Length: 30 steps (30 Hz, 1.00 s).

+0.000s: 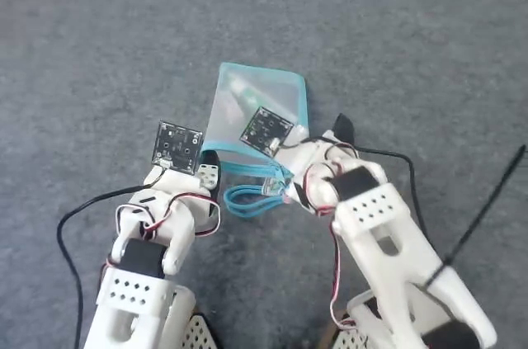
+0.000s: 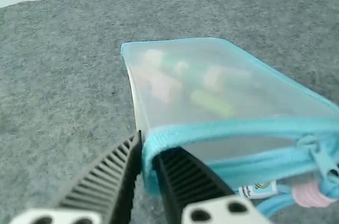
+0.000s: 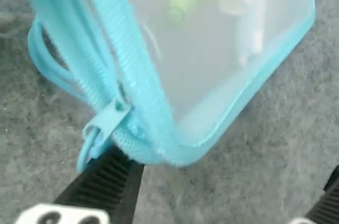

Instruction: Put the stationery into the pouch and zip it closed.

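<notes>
A translucent pouch with teal trim slants down to the grey carpet from its raised zipper edge, with green, pink and white stationery showing through its wall. My left gripper is shut on the zipper-edge corner of the pouch, at its left end in the high view. My right gripper is open and straddles the opposite corner of the pouch. One of its fingers sits just below the teal zipper pull. The pull sits at that far end of the zipper.
A teal strap loop trails from the pouch between the two arms. Grey carpet stretches all around. Both arm bases stand at the near edge, with a black cable to the right.
</notes>
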Available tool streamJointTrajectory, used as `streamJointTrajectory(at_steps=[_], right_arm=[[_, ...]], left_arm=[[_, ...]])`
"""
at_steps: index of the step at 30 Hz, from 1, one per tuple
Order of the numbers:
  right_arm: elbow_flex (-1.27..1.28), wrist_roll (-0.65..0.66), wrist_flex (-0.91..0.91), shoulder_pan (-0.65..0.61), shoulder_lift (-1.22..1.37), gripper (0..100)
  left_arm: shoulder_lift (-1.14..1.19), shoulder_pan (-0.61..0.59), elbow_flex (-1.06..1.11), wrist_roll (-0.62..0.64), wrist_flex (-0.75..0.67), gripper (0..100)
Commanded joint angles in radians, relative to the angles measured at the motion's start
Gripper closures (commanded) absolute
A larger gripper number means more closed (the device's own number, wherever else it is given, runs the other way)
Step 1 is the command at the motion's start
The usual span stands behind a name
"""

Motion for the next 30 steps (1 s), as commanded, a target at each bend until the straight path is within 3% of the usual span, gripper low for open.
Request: streamJointTrajectory(at_steps=[1, 8, 16, 21, 24, 30], right_arm=[[-0.098, -0.005, -0.021, 0.019, 0.019, 51.9], [-0.143, 0.023, -0.038, 0.022, 0.048, 52.6], [-0.16, 0.021, -0.038, -0.081, 0.071, 83.5], [-0.206, 0.003, -0.028, -0.084, 0.074, 86.6], [-0.236, -0.021, -0.027, -0.082, 0.082, 99.1], [-0.282, -0.138, -0.019, -0.056, 0.082, 99.3]], left_arm=[[-0.009, 0.002, -0.022, -0.003, -0.017, 99], [-0.009, 0.002, -0.022, -0.003, -0.017, 99], [-0.009, 0.002, -0.022, -0.003, -0.017, 99], [-0.009, 0.002, -0.021, -0.003, -0.017, 99], [-0.009, 0.005, -0.019, -0.003, -0.018, 99], [-0.015, 0.008, -0.022, -0.006, -0.018, 99]])
